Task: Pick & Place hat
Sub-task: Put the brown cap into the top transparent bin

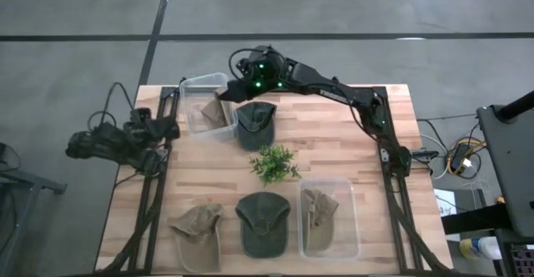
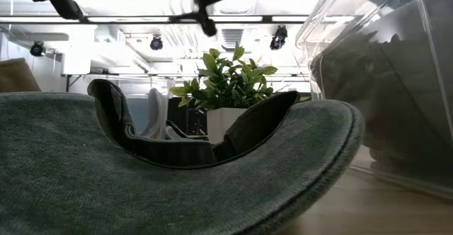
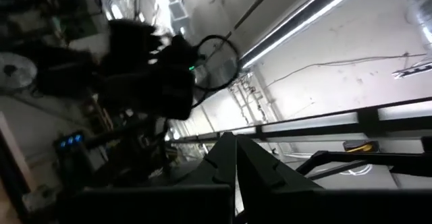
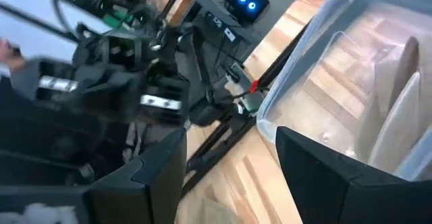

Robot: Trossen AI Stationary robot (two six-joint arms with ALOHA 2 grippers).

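The far clear bin [image 1: 209,106] holds a tan hat [image 1: 213,110], which also shows in the right wrist view [image 4: 395,109]. Beside it a dark green hat [image 1: 254,124] lies flat on the table. Along the near edge lie a tan hat [image 1: 198,227] and a green hat [image 1: 263,223], whose brim fills the low view [image 2: 177,185]. A second clear bin [image 1: 328,219] holds another tan hat [image 1: 319,206]. My right gripper [image 4: 233,170] is open and empty, raised over the far bin's right side [image 1: 236,91]. My left gripper [image 3: 229,160] is shut and empty, moving high above the table's left edge [image 1: 165,129].
A small potted plant [image 1: 274,162] stands mid-table between the far and near hats. Black frame rails [image 1: 392,193] run along the table's left and right edges. Bare wood shows at the far right [image 1: 334,131] and mid-left [image 1: 200,164].
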